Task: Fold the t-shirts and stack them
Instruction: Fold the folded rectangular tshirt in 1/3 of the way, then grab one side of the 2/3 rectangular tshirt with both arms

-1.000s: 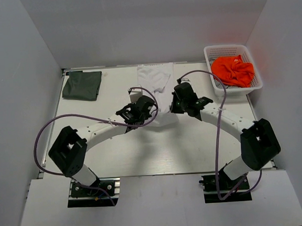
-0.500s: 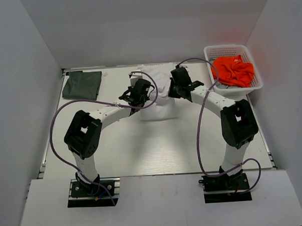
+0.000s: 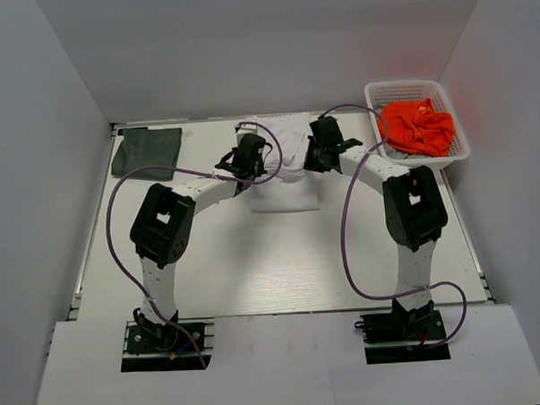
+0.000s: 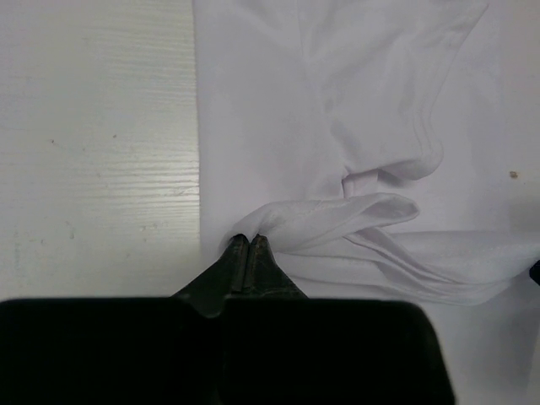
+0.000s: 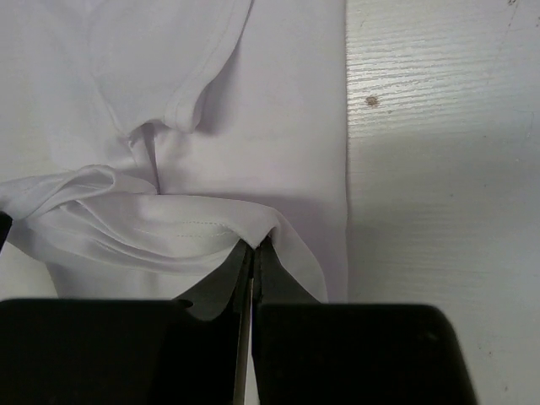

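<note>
The white t-shirt (image 3: 282,179) lies at the table's far middle, its near part doubled back over the rest. My left gripper (image 3: 250,155) is shut on the shirt's left edge (image 4: 278,224), my right gripper (image 3: 320,152) is shut on its right edge (image 5: 253,221). Both hold the lifted fold over the shirt's flat body (image 4: 354,93), which also shows in the right wrist view (image 5: 270,126). The dark grey-green t-shirt (image 3: 147,151) lies folded at the far left of the table. The blue hem tag does not show.
A white basket (image 3: 452,157) at the far right holds an orange cloth (image 3: 416,124). Grey walls close in the table on three sides. Purple cables loop from both arms over the table (image 3: 281,256).
Both grippers have carried the shirt's near edge away from the bases toward the far side, folding it over the rest. Both arms are now stretched far out.
</note>
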You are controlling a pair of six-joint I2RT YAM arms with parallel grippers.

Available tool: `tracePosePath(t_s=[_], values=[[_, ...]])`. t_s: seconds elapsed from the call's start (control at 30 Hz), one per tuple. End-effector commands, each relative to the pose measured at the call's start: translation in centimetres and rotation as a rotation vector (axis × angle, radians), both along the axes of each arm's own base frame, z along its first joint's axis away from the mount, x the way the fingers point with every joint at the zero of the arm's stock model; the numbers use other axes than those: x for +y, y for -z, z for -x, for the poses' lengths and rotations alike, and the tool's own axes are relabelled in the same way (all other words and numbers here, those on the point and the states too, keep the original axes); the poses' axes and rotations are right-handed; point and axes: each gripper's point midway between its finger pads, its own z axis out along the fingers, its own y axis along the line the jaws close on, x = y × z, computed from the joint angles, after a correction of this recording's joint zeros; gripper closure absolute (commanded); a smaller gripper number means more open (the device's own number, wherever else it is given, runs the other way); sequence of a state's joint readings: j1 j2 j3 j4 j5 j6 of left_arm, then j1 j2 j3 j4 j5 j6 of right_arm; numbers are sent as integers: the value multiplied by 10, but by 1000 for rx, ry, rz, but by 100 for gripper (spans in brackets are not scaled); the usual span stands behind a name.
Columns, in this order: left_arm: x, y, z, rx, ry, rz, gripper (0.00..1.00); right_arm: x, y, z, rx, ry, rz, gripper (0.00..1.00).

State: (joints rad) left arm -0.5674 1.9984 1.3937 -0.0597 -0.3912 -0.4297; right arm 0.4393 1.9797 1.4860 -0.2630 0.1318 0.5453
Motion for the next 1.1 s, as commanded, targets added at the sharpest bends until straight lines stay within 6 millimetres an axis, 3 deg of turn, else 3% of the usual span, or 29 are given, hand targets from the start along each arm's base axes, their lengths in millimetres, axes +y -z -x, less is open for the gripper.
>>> tracePosePath(t_s=[0.0, 0.03, 0.07, 0.1, 0.13, 0.17, 0.2, 0.3, 0.33, 0.37, 0.4, 0.43, 0.47, 0.5, 0.53, 0.57, 0.63, 0.67, 0.73, 0.8, 1.03, 1.07], values=[[-5, -23, -25, -61, 8, 39, 97, -2, -11, -24, -37, 35, -29, 100], [0, -23, -31, -65, -10, 34, 92, -3, -10, -28, -43, 45, -27, 100], [-1, -29, -36, -72, -21, 31, 81, -5, -6, -36, -49, 46, -18, 78], [4, -26, -41, -67, -38, 22, 47, -8, -12, -47, -83, 61, -14, 56], [9, -43, -52, -96, -59, 33, 31, -13, -10, -53, -91, 64, -12, 36], [9, -40, -51, -77, -59, 21, 20, -12, -14, -58, -99, 59, -24, 10], [16, -45, -56, -81, -75, 22, 0, -12, -22, -63, -113, 41, -40, 10], [19, -65, -50, -81, -53, 46, 0, -9, -56, -52, -152, 1, -68, 10], [25, -54, -39, -50, -53, 28, 0, -16, -36, -37, -108, 4, -41, 10], [28, -71, -30, -69, -50, 53, 0, -16, -62, -28, -150, -8, -66, 10], [29, -71, -21, -57, -34, 59, 0, -11, -63, -19, -142, -33, -99, 10], [34, -53, -4, -10, -29, 55, 0, -11, -30, 9, -53, -67, -121, 10], [26, -51, 9, 12, 11, 84, 0, -13, -26, 18, -37, -71, -134, 10], [21, -61, 22, 6, 36, 112, 0, -12, -30, 35, -34, -96, -164, 10], [26, -42, 38, 56, 44, 108, 0, -11, -26, 42, -24, -104, -176, 10], [13, -36, 53, 92, 113, 139, 0, -6, -14, 66, 23, -148, -212, 10], [11, -21, 80, 165, 145, 197, 0, 0, -25, 77, 2, -187, -256, 10], [6, -16, 92, 201, 181, 225, 0, 0, -10, 94, 56, -206, -273, 10], [1, -2, 108, 220, 219, 254, 0, -2, -11, 101, 51, -205, -278, 10], [-1, 3, 114, 236, 220, 255, 0, -7, 3, 108, 74, -180, -274, 10], [6, 41, 116, 321, 171, 204, 0, -14, 28, 109, 136, -120, -255, 10], [5, 44, 115, 324, 171, 203, 4, -14, 32, 107, 142, -113, -257, 10]])
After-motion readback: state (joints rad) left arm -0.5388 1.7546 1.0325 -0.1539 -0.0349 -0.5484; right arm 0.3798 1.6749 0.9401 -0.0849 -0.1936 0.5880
